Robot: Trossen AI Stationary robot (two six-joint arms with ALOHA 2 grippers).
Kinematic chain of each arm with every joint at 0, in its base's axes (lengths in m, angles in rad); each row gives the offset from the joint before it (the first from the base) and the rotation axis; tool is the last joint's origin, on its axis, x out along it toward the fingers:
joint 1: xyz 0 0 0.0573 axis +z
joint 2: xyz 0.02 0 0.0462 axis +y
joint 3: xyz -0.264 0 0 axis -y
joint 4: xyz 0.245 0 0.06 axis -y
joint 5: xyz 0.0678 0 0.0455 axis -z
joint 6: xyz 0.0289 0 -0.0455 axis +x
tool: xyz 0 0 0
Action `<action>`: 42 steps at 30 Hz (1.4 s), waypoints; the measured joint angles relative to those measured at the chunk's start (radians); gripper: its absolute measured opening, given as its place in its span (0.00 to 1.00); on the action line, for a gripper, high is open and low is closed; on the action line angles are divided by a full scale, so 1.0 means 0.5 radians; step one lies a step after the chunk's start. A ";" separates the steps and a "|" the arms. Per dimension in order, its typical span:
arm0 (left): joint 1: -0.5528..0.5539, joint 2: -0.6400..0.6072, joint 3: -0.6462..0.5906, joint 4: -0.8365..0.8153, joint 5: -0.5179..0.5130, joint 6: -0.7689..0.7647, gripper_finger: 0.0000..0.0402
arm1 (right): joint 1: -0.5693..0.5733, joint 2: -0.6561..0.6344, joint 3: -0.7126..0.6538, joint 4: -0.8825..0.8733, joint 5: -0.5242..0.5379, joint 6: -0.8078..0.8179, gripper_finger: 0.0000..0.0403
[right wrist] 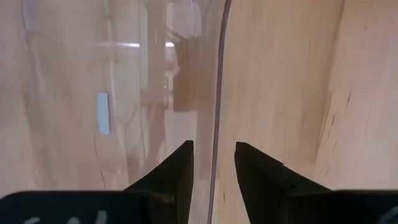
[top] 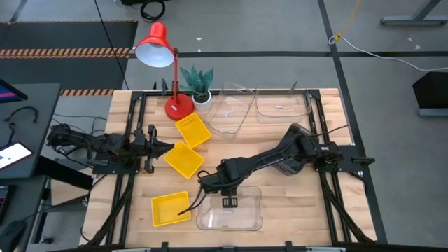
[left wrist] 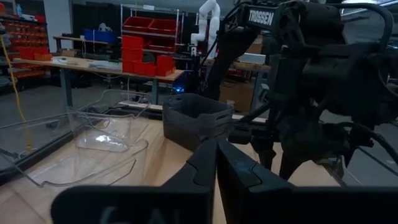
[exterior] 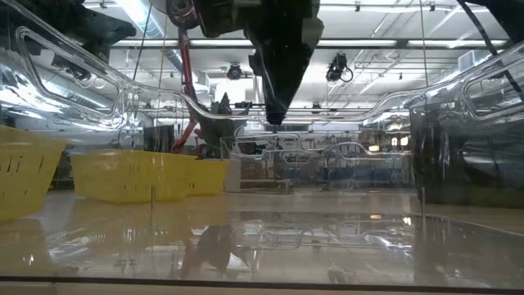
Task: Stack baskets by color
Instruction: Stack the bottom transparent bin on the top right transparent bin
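Item: clear basket (top: 231, 210), near table edge, centre; long axis runs left to right across the table. Its walls are hard to trace from above, and the low view looks straight through them, warping the room behind.

Item: my right gripper (top: 229, 201), reaching in from the right side, poised over that basket's far rim. Only my right wrist view shows the rim (right wrist: 217, 93) as a thin edge passing between my two fingers (right wrist: 180, 163), which stand parted on either side and are not clamped on it.

Item: my left gripper (left wrist: 216, 163), parked at the table's left side, fingers pressed together, holding nothing.

Item: three yellow baskets (top: 184, 159), left of centre, separate; the middle one sits turned diagonally.

Item: dark grey baskets (top: 299, 133), right of centre, mostly hidden under my right arm from above; number not readable. The left wrist view shows the stack's side (left wrist: 196, 119) plainly.

Item: two further clear baskets (top: 281, 105), far edge, outlines faint.
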 joint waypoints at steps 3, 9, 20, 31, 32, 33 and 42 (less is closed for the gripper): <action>0.000 0.000 0.000 0.006 0.000 -0.001 0.03 | 0.000 -0.003 -0.020 0.026 -0.002 0.000 0.30; 0.001 0.000 0.000 0.014 0.000 -0.001 0.04 | -0.005 0.015 -0.024 0.038 0.007 -0.010 0.25; 0.001 0.002 0.000 -0.017 0.000 -0.017 0.03 | -0.012 0.096 -0.027 -0.007 -0.046 -0.013 0.05; 0.001 0.002 0.000 -0.032 0.001 -0.006 0.05 | -0.014 0.093 -0.027 -0.024 -0.053 0.026 0.01; 0.001 0.002 0.000 -0.032 0.001 -0.004 0.05 | -0.014 0.093 -0.027 -0.032 -0.053 0.029 0.01; 0.001 0.002 0.000 -0.032 0.001 -0.005 0.04 | -0.014 0.093 -0.027 -0.042 -0.054 0.031 0.01; 0.001 0.002 0.000 -0.048 0.001 -0.005 0.05 | -0.023 0.092 0.064 -0.203 -0.098 -0.059 0.01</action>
